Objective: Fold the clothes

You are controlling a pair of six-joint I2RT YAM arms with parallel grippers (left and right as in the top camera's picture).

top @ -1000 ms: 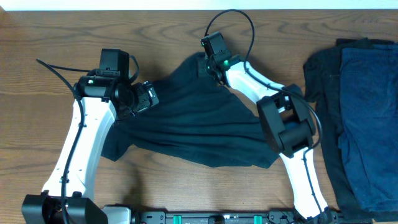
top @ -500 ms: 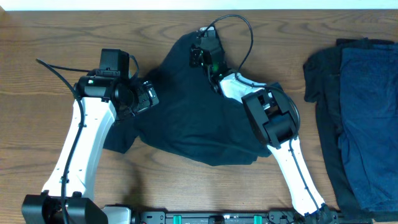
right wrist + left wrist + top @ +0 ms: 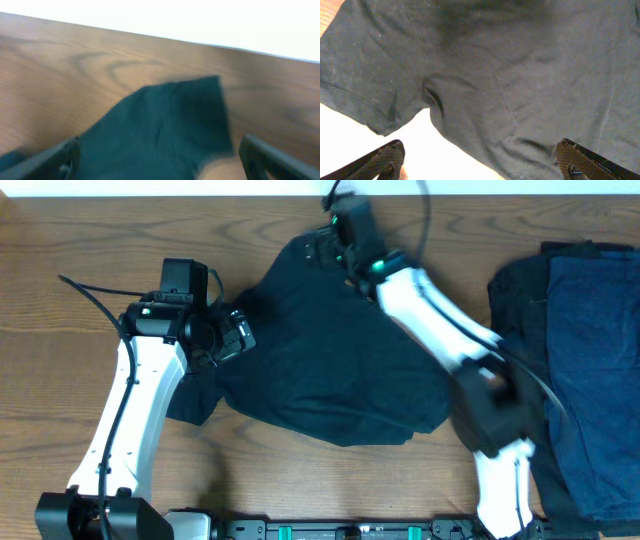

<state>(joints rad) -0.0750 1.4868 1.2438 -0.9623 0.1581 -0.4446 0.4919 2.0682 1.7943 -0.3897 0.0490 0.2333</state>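
A black T-shirt point(image 3: 330, 370) lies rumpled in the middle of the wooden table point(image 3: 90, 240). My left gripper point(image 3: 238, 335) hovers open over its left side, near a sleeve point(image 3: 190, 405). In the left wrist view the black cloth point(image 3: 510, 75) fills the picture, and the gripper point(image 3: 482, 167) has nothing between its wide-apart fingers. My right gripper point(image 3: 318, 252) is at the shirt's far edge, open. In the blurred right wrist view a corner of the cloth point(image 3: 170, 120) lies flat on the wood between the gripper's point(image 3: 160, 165) spread fingers, not held.
More clothes are piled at the right edge: a navy garment point(image 3: 590, 370) on top of a black one point(image 3: 515, 300). Bare wood shows at the far left and along the front. The left arm's cable point(image 3: 90, 295) trails over the table.
The right gripper carried the shirt's upper part toward the far edge, then opened and let it go. Its arm rose. The left arm has not moved.
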